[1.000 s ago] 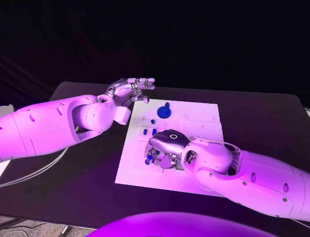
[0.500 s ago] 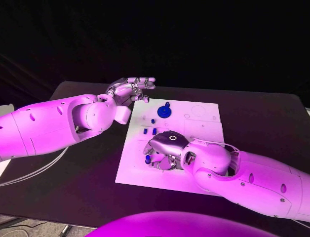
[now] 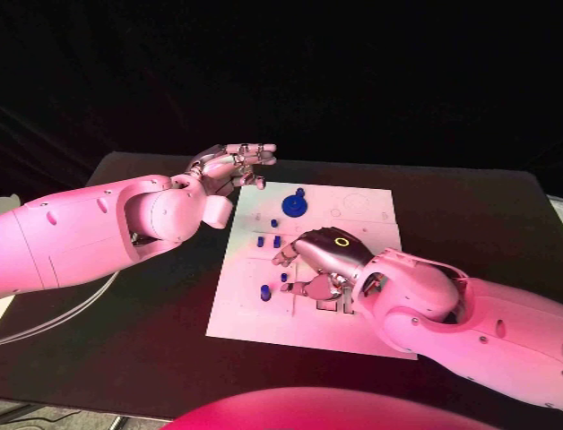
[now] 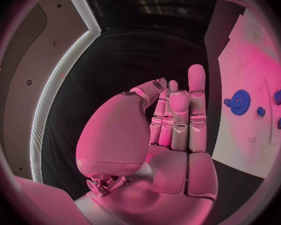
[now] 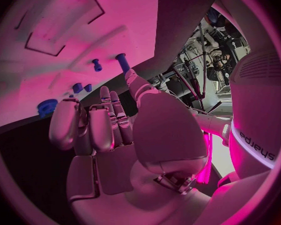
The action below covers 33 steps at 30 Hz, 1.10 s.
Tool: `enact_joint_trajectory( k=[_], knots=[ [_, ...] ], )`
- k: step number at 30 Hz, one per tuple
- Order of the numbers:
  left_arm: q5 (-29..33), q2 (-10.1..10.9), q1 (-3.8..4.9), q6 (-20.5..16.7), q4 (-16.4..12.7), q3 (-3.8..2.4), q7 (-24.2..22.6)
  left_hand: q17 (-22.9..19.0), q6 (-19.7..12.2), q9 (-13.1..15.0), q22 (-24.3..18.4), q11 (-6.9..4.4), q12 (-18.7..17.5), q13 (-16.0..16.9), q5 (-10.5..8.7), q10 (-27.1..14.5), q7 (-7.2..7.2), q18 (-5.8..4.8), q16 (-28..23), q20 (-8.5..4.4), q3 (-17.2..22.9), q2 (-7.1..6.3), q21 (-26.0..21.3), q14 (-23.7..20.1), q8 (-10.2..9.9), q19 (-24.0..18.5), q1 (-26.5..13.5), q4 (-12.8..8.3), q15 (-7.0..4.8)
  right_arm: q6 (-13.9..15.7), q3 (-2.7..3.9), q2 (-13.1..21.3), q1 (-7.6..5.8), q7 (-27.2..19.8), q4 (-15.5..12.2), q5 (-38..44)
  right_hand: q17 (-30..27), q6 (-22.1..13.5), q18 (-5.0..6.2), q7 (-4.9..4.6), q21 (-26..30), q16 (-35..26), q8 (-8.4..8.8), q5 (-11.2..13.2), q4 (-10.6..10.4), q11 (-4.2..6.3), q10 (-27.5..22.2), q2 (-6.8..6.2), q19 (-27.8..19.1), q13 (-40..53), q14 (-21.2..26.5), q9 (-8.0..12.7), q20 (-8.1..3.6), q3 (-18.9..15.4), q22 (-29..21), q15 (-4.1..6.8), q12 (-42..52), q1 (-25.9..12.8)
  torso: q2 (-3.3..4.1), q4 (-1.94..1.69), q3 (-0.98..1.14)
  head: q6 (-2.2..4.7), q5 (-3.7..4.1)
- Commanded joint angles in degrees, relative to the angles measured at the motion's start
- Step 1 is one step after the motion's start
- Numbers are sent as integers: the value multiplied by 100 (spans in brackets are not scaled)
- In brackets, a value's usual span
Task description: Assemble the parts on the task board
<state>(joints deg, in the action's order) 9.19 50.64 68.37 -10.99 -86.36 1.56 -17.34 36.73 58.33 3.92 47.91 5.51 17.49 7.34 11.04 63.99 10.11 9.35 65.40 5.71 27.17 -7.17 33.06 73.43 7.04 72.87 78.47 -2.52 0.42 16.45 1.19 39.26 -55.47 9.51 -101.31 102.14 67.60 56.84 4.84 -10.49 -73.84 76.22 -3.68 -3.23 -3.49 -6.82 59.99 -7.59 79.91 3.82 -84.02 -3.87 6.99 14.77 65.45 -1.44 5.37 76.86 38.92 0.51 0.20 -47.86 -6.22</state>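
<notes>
The white task board (image 3: pixel 359 208) lies in the middle of the black table. A blue gear (image 3: pixel 295 204) sits near its far edge, with small blue parts (image 3: pixel 270 241) below it and another blue part (image 3: pixel 266 292) by the board's left edge. My right hand (image 3: pixel 323 262) hovers over the board's middle, fingers bent downward, holding nothing; the right wrist view shows its fingers (image 5: pixel 93 125) empty, with a blue peg (image 5: pixel 122 62) and the gear (image 5: pixel 48 106) beyond them. My left hand (image 3: pixel 237 164) hangs off the board's far left corner, fingers straight and empty, as the left wrist view (image 4: pixel 178 120) confirms.
Rectangular cut-outs (image 3: pixel 334 305) mark the board just under my right hand. Bare black table (image 3: pixel 489 215) surrounds the board on all sides. My left forearm (image 3: pixel 88 233) lies over the table's left part, and a white cable (image 3: pixel 49 318) runs beneath it.
My right hand has shifted right and a little away from the board's left edge, uncovering the small blue part there. The left hand has stayed in place.
</notes>
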Motion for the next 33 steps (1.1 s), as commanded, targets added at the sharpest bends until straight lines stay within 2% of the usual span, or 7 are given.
enact_joint_trajectory(
  k=[1, 8, 11, 13, 16, 19, 33],
  knots=[
    [-16, 16, 3, 103, -14, -2, -9, -8, -26, -3, -7, -7, 18, 5, -23, -38, 8, 104, -21, 12, 3, 35, -21, -52, 40, -20, -17, -22, -6, 513, 58, 408, -97, 24, -247, -721, -10, 129, 54, 63, 24, -18, -28, -26, -10, 80, 307, 54, 16, 32, -193, -18, 7, -15, 5, 43, 161, 109, -18, 34, -9, 50, 98],
    [-16, 112, 3, 93, -105, 35, -1, -17, -28, -3, -7, -7, 23, 6, -22, -42, 8, 104, -23, 13, 3, 38, -22, -55, 41, -21, -18, -23, -5, 412, 101, 1472, -309, 687, -590, -2172, 594, 431, -75, 302, -421, 404, -163, -194, -206, 444, 1696, 56, 305, 440, -343, -60, -267, -94, 620, 328, 903, -51, -50, 131, -43, 109, 279],
    [-16, 131, 3, 95, -134, 43, -6, -17, -28, -3, -7, -7, 23, 6, -22, -42, 8, 104, -23, 13, 3, 38, -22, -55, 41, -21, -18, -23, -5, 420, 73, 1847, -289, 1051, -720, -2470, 621, 528, -109, 431, -541, 446, -250, -619, -424, 571, 2175, -11, 380, 941, -357, -81, -395, -337, 775, 444, 1490, -366, -58, 165, -48, 127, 343],
    [-16, 137, 3, 100, -150, 46, -10, -24, -30, -3, -8, -5, 29, 6, -24, -47, 10, 104, -25, 14, -1, 35, -23, -58, 43, -22, -25, -23, -4, 413, 55, 2008, -255, 1239, -800, -2478, 672, 553, -131, 483, -607, 494, -306, -902, -522, 618, 2243, -9, 417, 2237, -368, -97, -452, -516, 865, 483, 2676, -463, -60, 190, -46, 130, 353],
    [-16, 134, 3, 120, -181, 51, -15, -24, -30, -3, -8, -5, 29, 6, -24, -47, 10, 104, -25, 14, -2, 35, -23, -58, 43, -23, -25, -23, -4, 342, 22, 2202, -175, 1599, -949, -2273, 974, 473, -161, 439, -741, 710, -436, -963, -713, 594, 1930, 94, 476, 5158, -399, -146, -487, -966, 1058, 590, 5224, -397, -70, 221, -49, 143, 395],
    [-16, 126, 2, 136, -204, 54, -14, -24, -30, -3, -8, -5, 29, 6, -24, -47, 10, 104, -25, 14, -2, 35, -23, -58, 43, -23, -25, -23, -4, 231, -4, 2260, -117, 1886, -1022, -2032, 1193, 480, -192, 497, -815, 836, -517, -929, -887, 610, 2106, 185, 512, 6007, -429, -184, -453, -1156, 1176, 494, 5979, -482, -79, 236, -54, 144, 403],
    [-16, 110, -1, 160, -213, 58, -16, -23, -33, -3, -8, -4, 37, 7, -25, -53, 11, 103, -22, 15, -8, 33, -24, -58, 45, -24, -36, -22, -2, -255, -51, 2032, 68, 2311, -901, -1437, 1313, 487, -204, 520, -864, 912, -709, -996, -1240, 624, 2114, 277, 527, 6593, -439, -306, -454, -1624, 1254, 494, 6357, -566, -75, 227, -54, 130, 386]
  ],
)
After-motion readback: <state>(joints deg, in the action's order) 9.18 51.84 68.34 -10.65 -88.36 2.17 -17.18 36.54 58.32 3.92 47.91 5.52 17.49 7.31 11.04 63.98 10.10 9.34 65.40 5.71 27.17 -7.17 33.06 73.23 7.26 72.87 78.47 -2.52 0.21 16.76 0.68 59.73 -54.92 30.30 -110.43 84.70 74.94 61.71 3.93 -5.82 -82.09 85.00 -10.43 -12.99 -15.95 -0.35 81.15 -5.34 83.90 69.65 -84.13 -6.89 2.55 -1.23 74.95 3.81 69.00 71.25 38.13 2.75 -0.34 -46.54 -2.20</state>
